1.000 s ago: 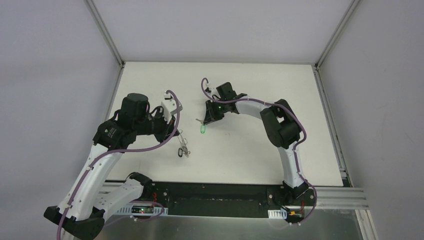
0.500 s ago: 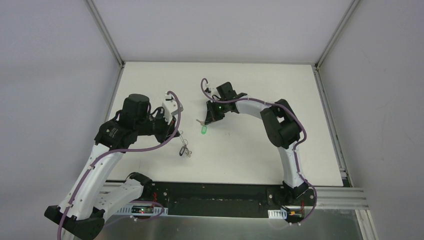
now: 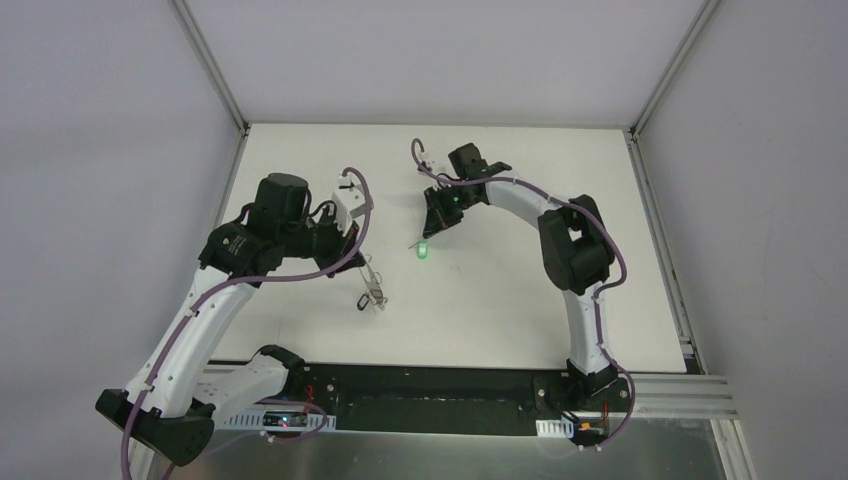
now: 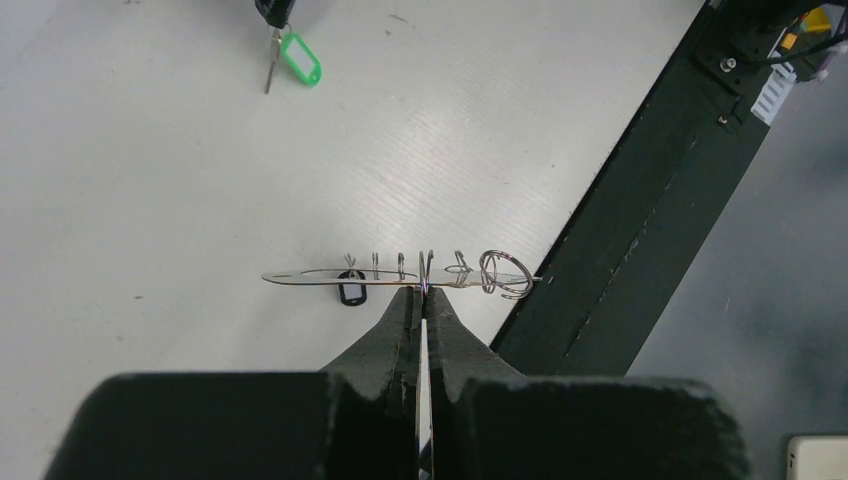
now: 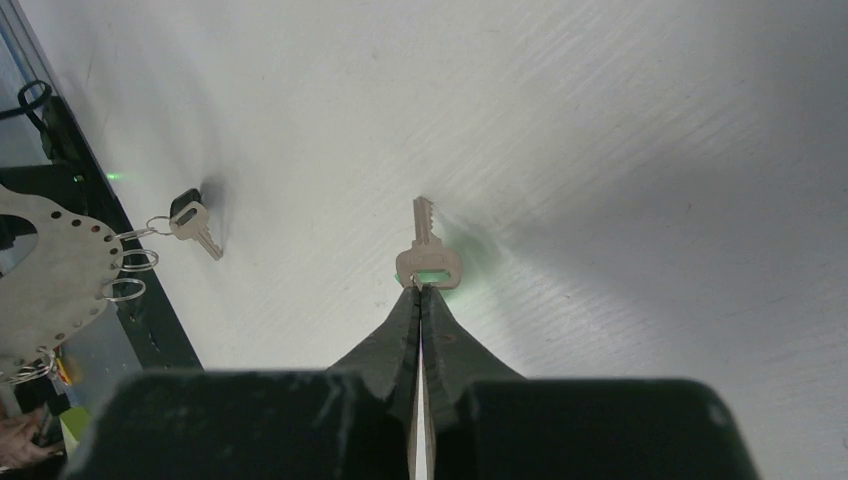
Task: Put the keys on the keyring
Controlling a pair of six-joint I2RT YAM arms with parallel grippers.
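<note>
Right tool (image 5: 420, 288) pinching green-headed silver key (image 5: 424, 250), left tool (image 4: 422, 292) clamping metal plate keyring (image 4: 285, 277)

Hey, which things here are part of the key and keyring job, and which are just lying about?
In the job:
green key, pinched by the right fingers
keyring, pinched by the left fingers
black-tagged key, on one of the keyring's small rings

Just there:
black rail along the table edge

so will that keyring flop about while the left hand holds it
Probably stiff: the keyring, a metal plate, holds its flat shape pinched by the left hand. Its black tag and small rings sit loose, so likely swing.
</note>
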